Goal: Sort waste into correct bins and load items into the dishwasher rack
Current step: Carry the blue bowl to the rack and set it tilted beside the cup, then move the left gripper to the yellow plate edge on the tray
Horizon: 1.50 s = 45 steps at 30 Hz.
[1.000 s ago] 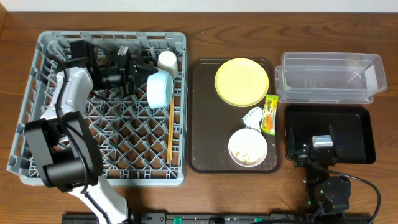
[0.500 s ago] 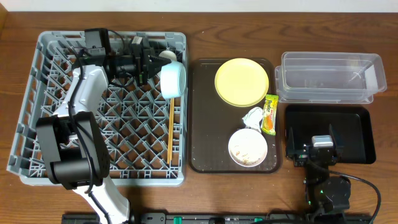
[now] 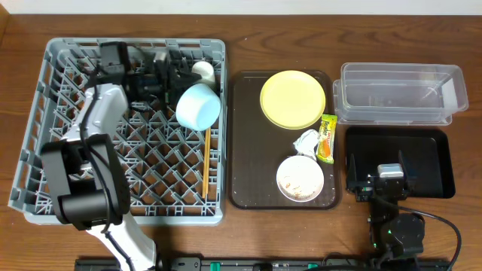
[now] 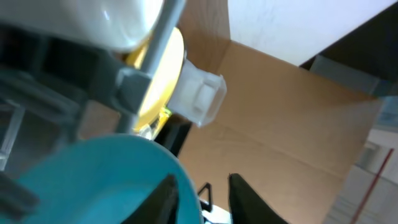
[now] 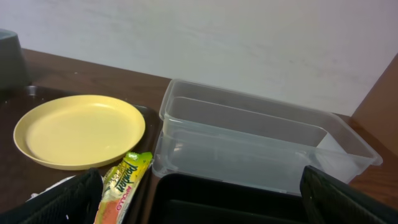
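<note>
text | snack wrapper (image 5: 126, 180) | printed lettering, too blurred to read

Blue bowl (image 4: 106, 180) btm-left, white cup (image 4: 118, 18) top, yellow plate (image 4: 169, 68) behind rack bar (image 4: 134, 90).

Dishes sitting in the dishwasher rack (image 3: 169, 181)
The light blue bowl (image 3: 198, 106) is resting tilted at its two o'clock, the white cup (image 3: 202, 69) sitting at the bowl's twelve, the chopsticks (image 3: 205, 162) lying at its six

We are seeing a brown tray (image 3: 247, 150) lying flat on the wooden table (image 3: 286, 38). Behind the table a white wall (image 5: 249, 37) is standing.
</note>
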### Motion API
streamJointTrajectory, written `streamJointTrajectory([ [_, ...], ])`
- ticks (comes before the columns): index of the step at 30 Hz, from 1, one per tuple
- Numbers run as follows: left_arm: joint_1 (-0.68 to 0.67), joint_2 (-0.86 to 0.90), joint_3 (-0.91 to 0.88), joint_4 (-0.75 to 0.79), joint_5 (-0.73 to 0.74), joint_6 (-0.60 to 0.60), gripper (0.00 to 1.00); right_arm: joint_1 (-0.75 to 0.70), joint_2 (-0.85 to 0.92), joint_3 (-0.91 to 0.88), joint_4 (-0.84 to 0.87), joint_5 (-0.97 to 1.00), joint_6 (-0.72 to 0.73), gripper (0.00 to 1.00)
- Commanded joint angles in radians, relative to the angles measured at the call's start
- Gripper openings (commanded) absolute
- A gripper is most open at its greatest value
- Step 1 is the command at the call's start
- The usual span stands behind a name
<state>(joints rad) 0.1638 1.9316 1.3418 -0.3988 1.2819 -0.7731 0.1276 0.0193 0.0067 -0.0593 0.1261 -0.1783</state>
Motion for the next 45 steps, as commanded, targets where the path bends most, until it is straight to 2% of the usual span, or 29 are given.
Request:
streamJointTrajectory([
  [1,0.036,0.009,-0.001,0.001,-0.006,0.078,0.38,-0.005,0.001,-0.001,-0.004,-0.003,-0.01,0.99],
  [7,0.078,-0.027,0.004,0.025,-0.018,0.08,0.49,-0.005,0.001,-0.001,-0.004,-0.003,-0.01,0.99],
  [12,0.116,-0.12,0.01,0.021,-0.092,0.122,0.54,-0.005,0.001,-0.001,-0.004,-0.003,-0.01,0.99],
  [17,0.132,-0.272,0.01,-0.021,-0.219,0.196,0.56,-0.005,0.001,-0.001,-0.004,-0.003,-0.01,0.99],
  [22,0.092,-0.475,0.01,-0.177,-0.448,0.323,0.56,-0.005,0.001,-0.001,-0.004,-0.003,-0.01,0.99],
  [26,-0.026,-0.62,0.01,-0.332,-0.668,0.405,0.56,-0.005,0.003,-0.001,-0.004,-0.003,-0.01,0.99],
  [30,-0.223,-0.69,0.009,-0.448,-0.845,0.414,0.57,-0.005,0.003,-0.001,-0.004,-0.003,-0.01,0.99],
  [34,-0.432,-0.679,0.001,-0.502,-0.903,0.414,0.64,-0.005,0.003,-0.001,-0.004,-0.003,-0.01,0.99],
  [38,-0.616,-0.618,-0.014,-0.518,-0.941,0.414,0.65,-0.005,0.003,-0.001,-0.004,-0.003,-0.01,0.99],
  [45,-0.795,-0.454,-0.016,-0.5,-0.955,0.406,0.66,-0.005,0.005,-0.001,-0.004,-0.003,-0.01,0.99],
])
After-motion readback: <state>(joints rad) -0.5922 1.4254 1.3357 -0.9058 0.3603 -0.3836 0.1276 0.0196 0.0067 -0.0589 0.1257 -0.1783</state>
